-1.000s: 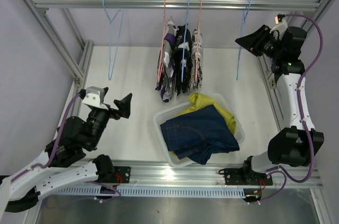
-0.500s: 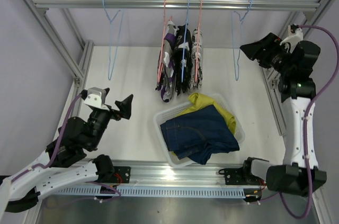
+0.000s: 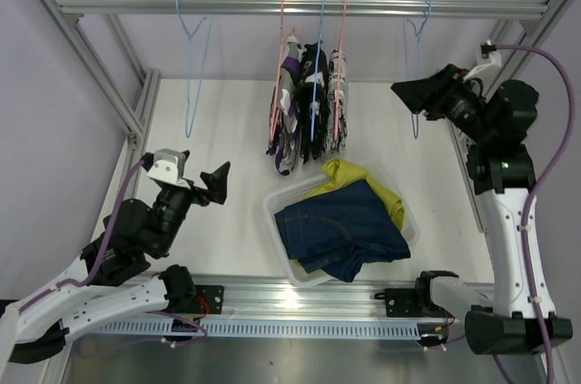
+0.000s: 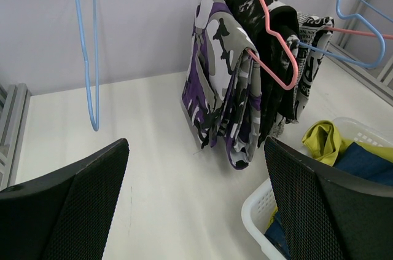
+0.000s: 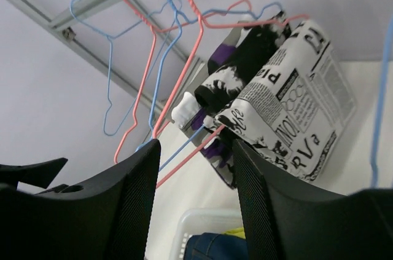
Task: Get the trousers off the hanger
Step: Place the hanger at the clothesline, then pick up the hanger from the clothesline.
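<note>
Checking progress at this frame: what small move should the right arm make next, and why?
Probably swing the right gripper left toward the grey-white patterned trousers. Its jaws are open and empty, that pair hangs nearest it, and three pairs still hang while the navy trousers and yellow trousers lie in the basket.
</note>
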